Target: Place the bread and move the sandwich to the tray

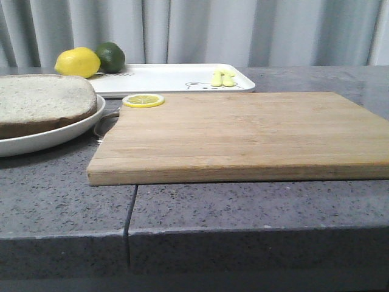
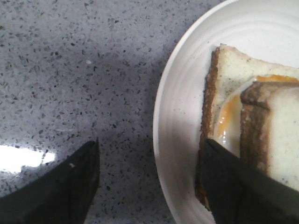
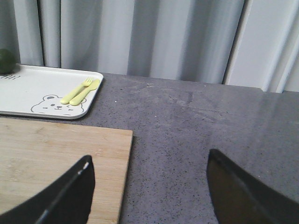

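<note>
The sandwich sits on a round white plate (image 1: 36, 143) at the left. From the front, only its thick top bread (image 1: 42, 100) shows. In the left wrist view the bread (image 2: 285, 121) lies on a thinner slice (image 2: 233, 70) with fried egg (image 2: 228, 114) on the plate (image 2: 182, 107). My left gripper (image 2: 150, 142) is open; the plate's rim lies between its fingers, one over the sandwich's edge, the other over the counter. My right gripper (image 3: 149, 156) is open and empty over the board's right edge. The white tray (image 1: 164, 79) stands at the back, its bear print showing in the right wrist view (image 3: 32, 88). Neither gripper shows in the front view.
A wooden cutting board (image 1: 243, 134) fills the middle of the grey counter; it also shows in the right wrist view (image 3: 56, 154). A lemon slice (image 1: 143, 100) lies at its far left corner. A lemon (image 1: 77, 62), an avocado (image 1: 110, 56) and yellow-green cutlery (image 1: 222, 78) rest on the tray.
</note>
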`<state>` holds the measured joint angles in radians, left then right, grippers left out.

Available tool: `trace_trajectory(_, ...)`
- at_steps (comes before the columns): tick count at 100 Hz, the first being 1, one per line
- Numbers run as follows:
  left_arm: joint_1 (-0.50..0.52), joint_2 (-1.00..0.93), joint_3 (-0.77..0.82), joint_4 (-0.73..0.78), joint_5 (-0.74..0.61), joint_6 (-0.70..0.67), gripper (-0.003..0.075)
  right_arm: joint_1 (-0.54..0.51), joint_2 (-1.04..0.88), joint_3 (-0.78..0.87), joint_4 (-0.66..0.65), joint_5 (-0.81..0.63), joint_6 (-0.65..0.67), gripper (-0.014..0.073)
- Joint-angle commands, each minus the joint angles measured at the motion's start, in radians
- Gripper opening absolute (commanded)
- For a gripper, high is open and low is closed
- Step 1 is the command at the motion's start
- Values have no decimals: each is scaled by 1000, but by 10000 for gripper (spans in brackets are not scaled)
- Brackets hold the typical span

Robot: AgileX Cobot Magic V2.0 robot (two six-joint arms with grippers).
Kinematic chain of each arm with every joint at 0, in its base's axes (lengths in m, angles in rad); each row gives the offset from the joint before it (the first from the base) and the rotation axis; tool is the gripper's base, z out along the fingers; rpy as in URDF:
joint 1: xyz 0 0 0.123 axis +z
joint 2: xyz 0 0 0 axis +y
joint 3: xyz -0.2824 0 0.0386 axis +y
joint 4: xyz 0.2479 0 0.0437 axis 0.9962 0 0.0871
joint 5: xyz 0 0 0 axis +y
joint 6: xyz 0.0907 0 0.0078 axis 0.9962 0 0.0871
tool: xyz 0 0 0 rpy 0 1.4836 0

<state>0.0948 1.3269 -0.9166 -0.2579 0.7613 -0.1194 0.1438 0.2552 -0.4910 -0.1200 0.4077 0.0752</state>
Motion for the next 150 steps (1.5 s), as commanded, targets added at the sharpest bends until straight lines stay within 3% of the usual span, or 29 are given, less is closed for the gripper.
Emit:
trace_trajectory(1, 2, -4, -34, -23, -47, -8, 427, -5, 9, -26, -15, -79, 4, 511)
trace_trajectory(110, 2, 111, -34, -29, -65, -8, 424, -5, 9, -26, -15, -80, 4, 511)
trace_trajectory(127, 2, 111, -34, -29, -62, -8, 338, -5, 9, -26, -15, -80, 4, 511)
trace_trajectory(150, 2, 111, -34, -58, -60, -8, 149, -5, 9, -26, -15, -88, 4, 511)
